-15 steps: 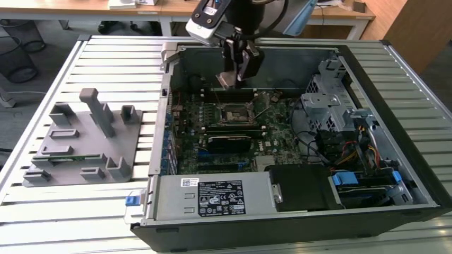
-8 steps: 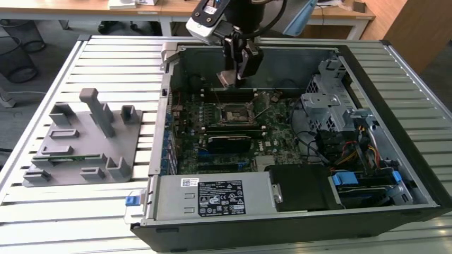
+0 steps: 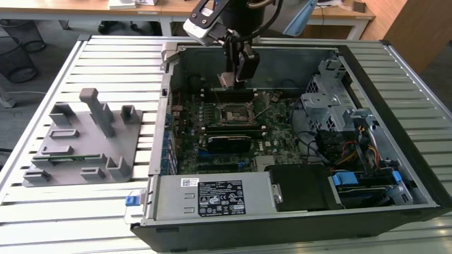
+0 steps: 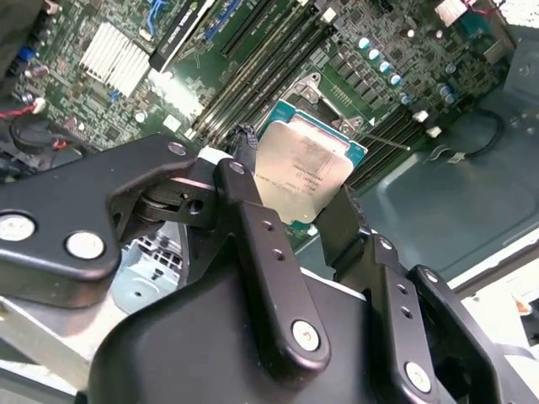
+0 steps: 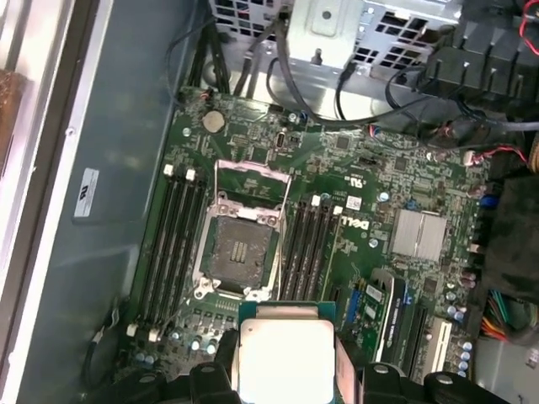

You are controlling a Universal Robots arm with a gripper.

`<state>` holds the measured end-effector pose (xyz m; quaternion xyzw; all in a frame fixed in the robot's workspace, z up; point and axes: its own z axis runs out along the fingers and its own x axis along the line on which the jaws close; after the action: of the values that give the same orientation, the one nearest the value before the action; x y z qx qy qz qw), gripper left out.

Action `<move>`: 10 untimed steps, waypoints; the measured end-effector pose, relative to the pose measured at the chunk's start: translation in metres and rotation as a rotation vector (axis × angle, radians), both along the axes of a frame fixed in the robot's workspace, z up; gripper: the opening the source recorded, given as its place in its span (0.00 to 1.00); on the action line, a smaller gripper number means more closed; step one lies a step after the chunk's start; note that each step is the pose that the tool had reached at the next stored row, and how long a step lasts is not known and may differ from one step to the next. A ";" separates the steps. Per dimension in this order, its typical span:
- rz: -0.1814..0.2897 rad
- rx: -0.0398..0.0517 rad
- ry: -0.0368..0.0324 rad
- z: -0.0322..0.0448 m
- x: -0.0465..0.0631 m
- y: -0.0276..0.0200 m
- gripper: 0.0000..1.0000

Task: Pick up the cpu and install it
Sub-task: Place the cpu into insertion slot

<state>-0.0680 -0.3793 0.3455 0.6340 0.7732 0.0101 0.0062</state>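
My gripper (image 3: 232, 78) hangs inside the open computer case (image 3: 395, 106), shut on the cpu (image 3: 225, 80), a small square chip with a silver-grey top. In both wrist views the cpu (image 4: 303, 168) (image 5: 286, 358) sits clamped by its edges between the two black fingers (image 4: 253, 227). It is held above the green motherboard (image 3: 276, 135), a little toward the case's back wall from the socket (image 3: 233, 112). The socket (image 5: 241, 248) lies open, its metal frame lifted, with nothing in it. Memory slots run along both sides of it.
A grey fixture tray (image 3: 81, 143) with upright posts and a green memory stick (image 3: 67, 157) lies at the exterior view's left. Inside the case are the power supply (image 3: 211, 196), a metal drive cage (image 3: 332, 100), bundled cables (image 3: 353, 153) and a silver heatsink (image 5: 418, 234).
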 end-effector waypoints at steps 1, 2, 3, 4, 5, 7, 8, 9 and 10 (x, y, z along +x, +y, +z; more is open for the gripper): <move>-0.011 0.0000 0.0001 -0.0005 0.000 0.0000 0.54; -0.020 0.0002 0.0000 -0.0010 0.000 0.0001 0.54; -0.030 0.0002 0.0001 -0.0013 0.000 0.0001 0.54; -0.040 0.0003 0.0001 -0.0017 0.000 0.0001 0.54; -0.049 0.0004 0.0001 -0.0021 0.001 0.0001 0.54; -0.068 0.0004 0.0000 -0.0027 0.001 0.0002 0.54; -0.077 0.0004 0.0000 -0.0032 0.001 0.0003 0.54; -0.087 0.0003 0.0000 -0.0037 0.001 0.0003 0.54; -0.097 0.0004 0.0000 -0.0041 0.002 0.0003 0.54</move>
<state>-0.0665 -0.3790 0.3414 0.6708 0.7416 0.0100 0.0066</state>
